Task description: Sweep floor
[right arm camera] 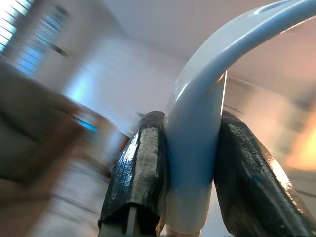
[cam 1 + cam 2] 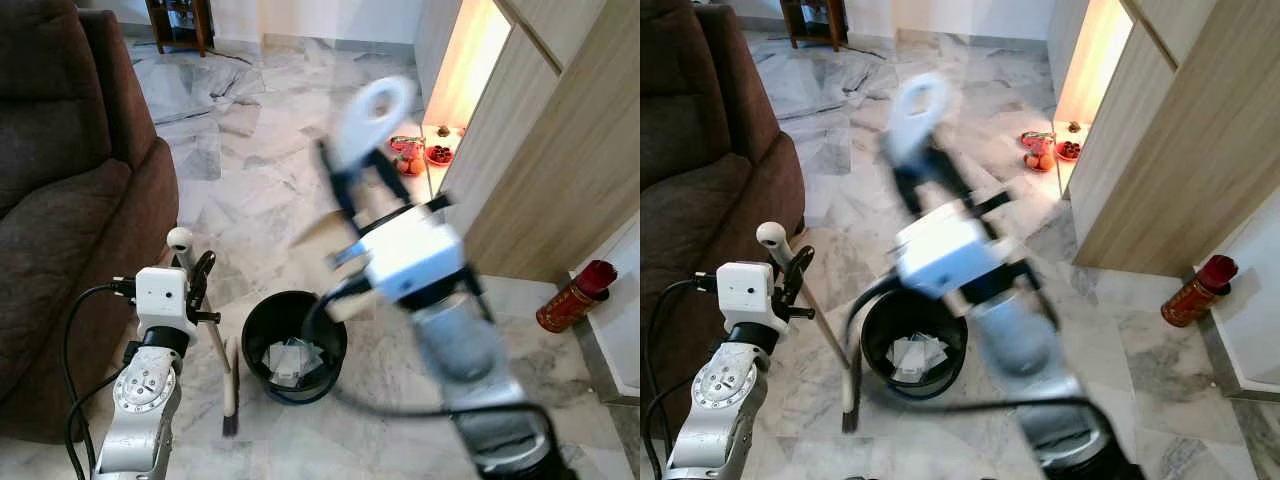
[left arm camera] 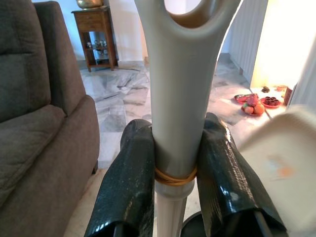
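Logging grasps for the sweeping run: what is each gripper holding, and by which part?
The left gripper clamps the grey broom handle just below its looped top. The right gripper clamps a pale blue looped handle near its upper end; its lower part is blurred.

I see a glossy marble floor [image 2: 260, 170], a matt brown cloth sofa [image 2: 60, 200], a smooth grey plastic broom handle [image 3: 177, 98], a shiny black plastic bin [image 2: 262, 318] and wood-grain cabinet panels [image 2: 560, 150].

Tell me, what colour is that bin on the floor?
Black; the bin shows best in the right eye view, with crumpled paper inside.
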Robot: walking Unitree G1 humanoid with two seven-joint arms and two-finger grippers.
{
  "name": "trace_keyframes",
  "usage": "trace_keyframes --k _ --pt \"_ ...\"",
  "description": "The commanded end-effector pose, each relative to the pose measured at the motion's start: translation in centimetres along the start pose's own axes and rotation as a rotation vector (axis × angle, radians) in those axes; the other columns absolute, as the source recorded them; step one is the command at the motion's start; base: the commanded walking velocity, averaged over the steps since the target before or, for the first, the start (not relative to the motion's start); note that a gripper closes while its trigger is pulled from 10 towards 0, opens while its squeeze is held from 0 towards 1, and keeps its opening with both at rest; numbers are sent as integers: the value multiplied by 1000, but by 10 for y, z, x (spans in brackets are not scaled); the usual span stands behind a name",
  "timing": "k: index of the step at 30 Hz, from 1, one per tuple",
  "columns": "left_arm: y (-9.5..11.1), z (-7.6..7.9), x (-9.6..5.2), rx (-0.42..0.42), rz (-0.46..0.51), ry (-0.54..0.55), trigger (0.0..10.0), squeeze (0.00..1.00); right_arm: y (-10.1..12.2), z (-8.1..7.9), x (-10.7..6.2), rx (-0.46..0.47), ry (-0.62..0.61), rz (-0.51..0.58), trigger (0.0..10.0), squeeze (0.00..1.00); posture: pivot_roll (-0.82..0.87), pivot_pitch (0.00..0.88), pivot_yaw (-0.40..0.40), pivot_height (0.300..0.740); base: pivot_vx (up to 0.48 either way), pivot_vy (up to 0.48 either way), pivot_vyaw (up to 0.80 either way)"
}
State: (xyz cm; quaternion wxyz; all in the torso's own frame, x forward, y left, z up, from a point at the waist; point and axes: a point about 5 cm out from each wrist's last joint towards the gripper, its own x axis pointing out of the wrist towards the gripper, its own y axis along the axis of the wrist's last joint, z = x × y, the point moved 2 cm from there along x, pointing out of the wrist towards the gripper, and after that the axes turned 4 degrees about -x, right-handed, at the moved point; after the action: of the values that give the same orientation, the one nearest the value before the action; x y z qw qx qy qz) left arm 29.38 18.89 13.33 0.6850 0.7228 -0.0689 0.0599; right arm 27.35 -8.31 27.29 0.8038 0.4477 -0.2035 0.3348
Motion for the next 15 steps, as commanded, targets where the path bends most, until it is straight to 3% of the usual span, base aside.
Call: trace_keyframes --k 1,5,9,15 --pt "9 3 1 10 54 -14 10000 0 0 13 2 -35 -56 5 10000 0 72 118 -51 740 0 0 0" --pt "9 3 1 10 55 -14 10000 0 -33 31 -10 -135 -112 -152 10000 0 72 114 -50 740 0 0 0" --pt "9 2 1 10 55 -17 10000 0 -62 53 -26 -69 -265 -297 10000 0 73 113 -47 740 0 0 0" --pt "9 2 1 12 52 -19 10000 0 -92 51 -50 -43 -263 -404 10000 0 77 116 -46 740 0 0 0"
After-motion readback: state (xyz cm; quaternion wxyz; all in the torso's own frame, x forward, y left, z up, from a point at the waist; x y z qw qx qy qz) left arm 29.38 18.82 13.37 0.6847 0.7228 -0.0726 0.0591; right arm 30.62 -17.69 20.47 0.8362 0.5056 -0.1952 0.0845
